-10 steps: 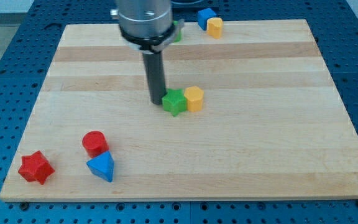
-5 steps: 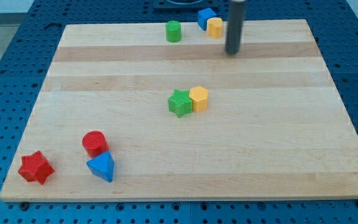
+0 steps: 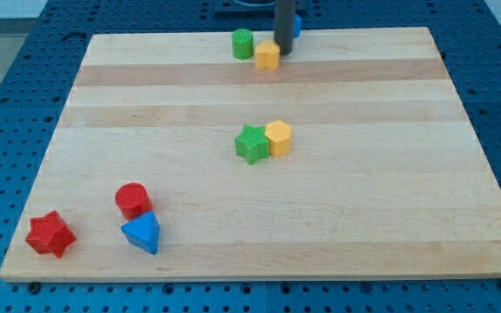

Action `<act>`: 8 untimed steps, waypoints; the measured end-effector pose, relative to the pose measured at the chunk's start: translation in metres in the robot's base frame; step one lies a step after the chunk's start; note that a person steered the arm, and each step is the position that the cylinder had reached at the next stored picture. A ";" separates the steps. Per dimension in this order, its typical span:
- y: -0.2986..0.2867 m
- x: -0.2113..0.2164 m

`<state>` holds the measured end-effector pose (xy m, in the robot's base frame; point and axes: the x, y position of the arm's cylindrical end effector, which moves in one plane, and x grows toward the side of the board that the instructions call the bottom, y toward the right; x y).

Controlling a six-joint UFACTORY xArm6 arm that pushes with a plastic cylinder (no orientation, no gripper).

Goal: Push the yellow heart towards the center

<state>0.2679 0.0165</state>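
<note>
Bright, even overhead light, soft short shadows under blocks, sharp focus, no glare or edge distortion.

Pale smooth wooden board (image 3: 364,217)

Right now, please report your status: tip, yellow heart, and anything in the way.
My tip touching yellow heart's right side, near view's top. Green cylinder close on its left. Green star and yellow hexagon occupy centre.

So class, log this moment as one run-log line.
my tip: touching yellow heart's right side | yellow heart: near top edge, beside green cylinder | not yet centred
</note>
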 end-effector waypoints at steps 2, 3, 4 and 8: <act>-0.037 0.067; -0.017 0.054; 0.002 0.029; -0.086 0.073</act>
<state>0.3411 -0.0700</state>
